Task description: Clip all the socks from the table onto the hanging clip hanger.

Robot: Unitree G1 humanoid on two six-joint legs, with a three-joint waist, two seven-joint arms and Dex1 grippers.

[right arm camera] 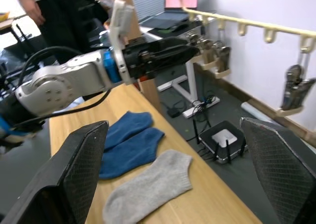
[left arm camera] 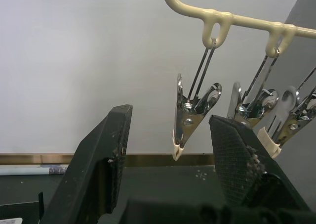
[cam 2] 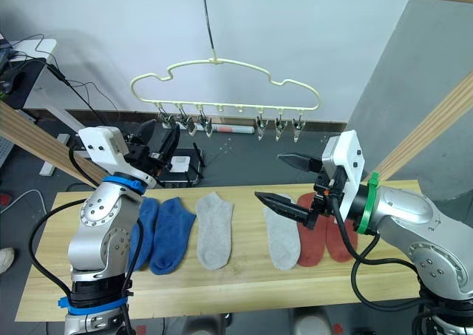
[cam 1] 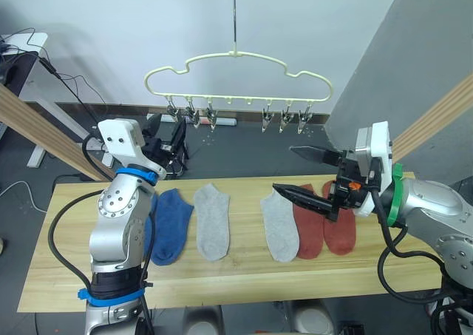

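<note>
Six socks (cam 2: 215, 229) lay flat in a row on the pale wood counter (cam 2: 244, 283) before a white wall, under the empty clip hanger (cam 2: 222, 91), both tools, left (left arm camera: 170, 150) and right (cam 2: 288, 180), spread open and holding nothing.

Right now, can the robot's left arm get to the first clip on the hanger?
Probably yes. The left gripper is open and raised near the end clip of the clip hanger, with nothing between them.
</note>
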